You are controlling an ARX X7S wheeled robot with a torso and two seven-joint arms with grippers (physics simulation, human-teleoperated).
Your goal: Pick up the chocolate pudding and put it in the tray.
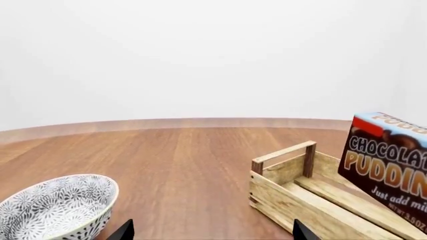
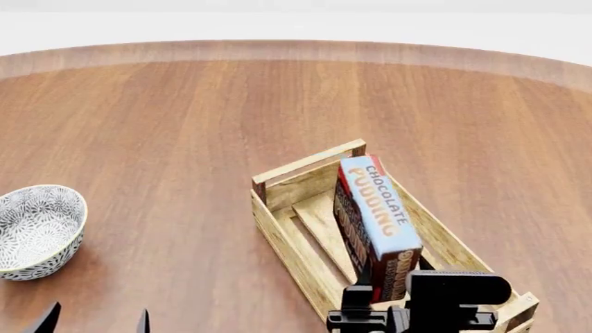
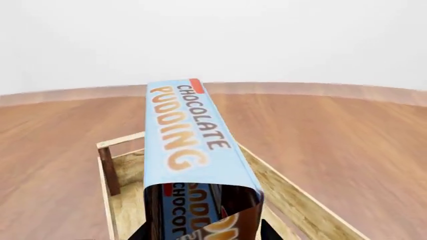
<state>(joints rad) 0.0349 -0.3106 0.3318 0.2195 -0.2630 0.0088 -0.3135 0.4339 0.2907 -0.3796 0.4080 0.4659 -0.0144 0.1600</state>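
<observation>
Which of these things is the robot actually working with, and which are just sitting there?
Part of the job:
- chocolate pudding, held on edge over the tray by the right gripper
- tray, the wooden slat crate

Just lying about:
- patterned bowl, off to the left on the table
- left gripper, open and holding nothing

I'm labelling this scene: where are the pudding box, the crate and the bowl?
chocolate pudding (image 2: 381, 208): head view, light-blue top.
tray (image 2: 308, 162): head view, far end rail.
bowl (image 2: 37, 223): head view, patterned inside.
</observation>
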